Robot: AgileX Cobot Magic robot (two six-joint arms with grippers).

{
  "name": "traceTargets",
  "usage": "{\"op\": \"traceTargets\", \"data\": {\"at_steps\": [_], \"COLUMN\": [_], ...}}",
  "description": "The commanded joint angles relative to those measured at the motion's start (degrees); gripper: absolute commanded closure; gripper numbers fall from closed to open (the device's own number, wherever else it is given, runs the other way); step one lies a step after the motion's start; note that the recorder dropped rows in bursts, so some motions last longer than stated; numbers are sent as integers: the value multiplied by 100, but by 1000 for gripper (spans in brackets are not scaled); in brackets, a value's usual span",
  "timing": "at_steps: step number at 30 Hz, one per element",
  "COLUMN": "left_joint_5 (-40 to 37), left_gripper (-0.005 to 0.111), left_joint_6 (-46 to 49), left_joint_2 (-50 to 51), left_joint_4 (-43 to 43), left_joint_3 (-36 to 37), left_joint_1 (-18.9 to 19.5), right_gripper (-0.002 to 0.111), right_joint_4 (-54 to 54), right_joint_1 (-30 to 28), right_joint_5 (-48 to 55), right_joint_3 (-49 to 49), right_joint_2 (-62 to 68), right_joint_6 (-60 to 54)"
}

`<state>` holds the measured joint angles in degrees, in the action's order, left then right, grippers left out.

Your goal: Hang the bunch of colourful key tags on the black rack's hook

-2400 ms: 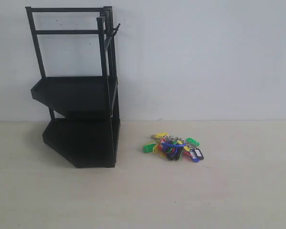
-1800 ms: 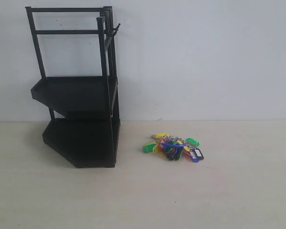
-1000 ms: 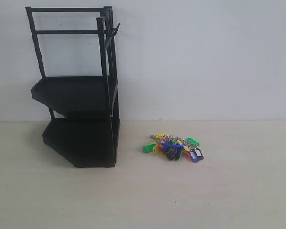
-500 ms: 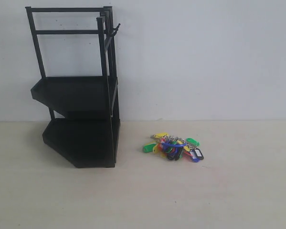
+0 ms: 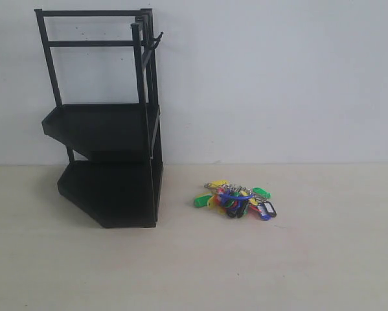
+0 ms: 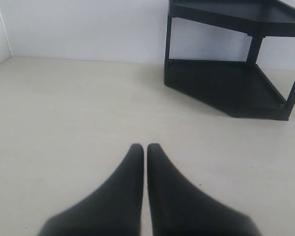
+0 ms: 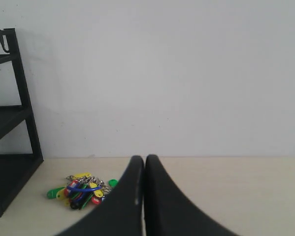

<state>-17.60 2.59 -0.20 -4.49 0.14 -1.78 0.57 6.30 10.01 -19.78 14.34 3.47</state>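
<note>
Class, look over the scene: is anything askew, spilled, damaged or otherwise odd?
Nothing stands out. The black rack stands upright, its hook bare; the colourful key tag bunch lies heaped on the table beside it.

We see the black rack [image 6: 226, 83] cropped; right fingers [image 7: 167, 206] cover part of the colourful key tag bunch [image 7: 81, 189].

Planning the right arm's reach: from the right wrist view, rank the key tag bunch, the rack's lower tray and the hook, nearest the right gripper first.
1. The colourful key tag bunch, on the table just ahead.
2. The lower tray of the black rack, off to the side.
3. The hook, high on the rack's frame.
</note>
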Motion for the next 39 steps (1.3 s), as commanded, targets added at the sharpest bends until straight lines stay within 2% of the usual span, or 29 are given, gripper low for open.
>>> {"op": "traceTargets", "data": {"at_steps": [1, 13, 21, 24, 28, 34, 39], "left_joint_5": [64, 64, 64, 64, 64, 64, 64], "left_gripper": [102, 102, 102, 102, 102, 102, 102], "left_joint_6": [2, 2, 2, 2, 2, 2, 2], "left_joint_2": [20, 20, 20, 20, 20, 20, 20], "left_joint_4": [-11, -11, -11, -11, -11, -11, -11], "left_joint_3": [-14, -14, -14, -14, -14, -14, -14], "left_joint_1": [19, 19, 19, 19, 19, 19, 19], "right_gripper": [108, 108, 108, 108, 108, 108, 108], "right_joint_4": [19, 59, 59, 59, 20, 20, 137], "right_joint_1": [1, 1, 1, 1, 1, 1, 181], "right_joint_5": [-71, -71, -790, -1001, -670, -69, 1044], "right_joint_3": [-48, -48, -48, -137, -601, -1703, -2816], "right_joint_2": [36, 25, 227, 684, 1734, 3464, 4790], "right_joint_6": [-45, 161, 228, 206, -14, -1166, -2674]}}
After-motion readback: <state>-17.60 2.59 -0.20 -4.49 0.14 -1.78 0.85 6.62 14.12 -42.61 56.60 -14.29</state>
